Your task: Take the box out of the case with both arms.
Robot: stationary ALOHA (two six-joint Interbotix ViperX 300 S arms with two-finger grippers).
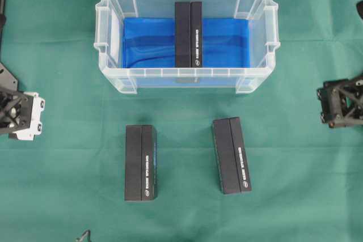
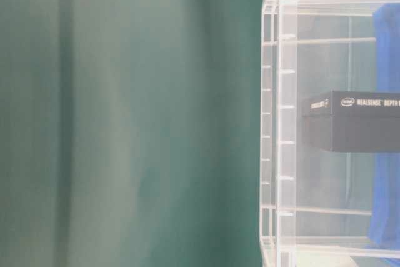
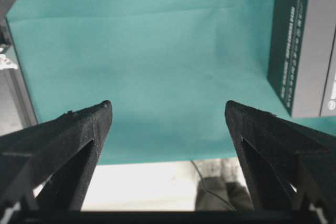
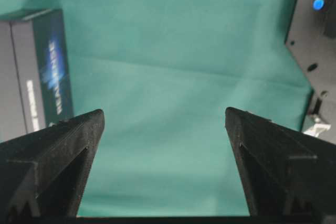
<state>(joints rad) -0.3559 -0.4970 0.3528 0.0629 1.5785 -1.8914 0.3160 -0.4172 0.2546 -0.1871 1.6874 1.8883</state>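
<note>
The clear plastic case stands at the back middle of the green cloth, with a blue lining on its bottom. One black box lies inside it, in the middle, long side running front to back. The table-level view shows the case wall and that box through it. My left arm rests at the left edge and my right arm at the right edge, both far from the case. The left gripper and right gripper are open over bare cloth, holding nothing.
Two more black boxes lie on the cloth in front of the case, one left of centre and one right of centre. The left wrist view shows one of them, and the right wrist view shows one too.
</note>
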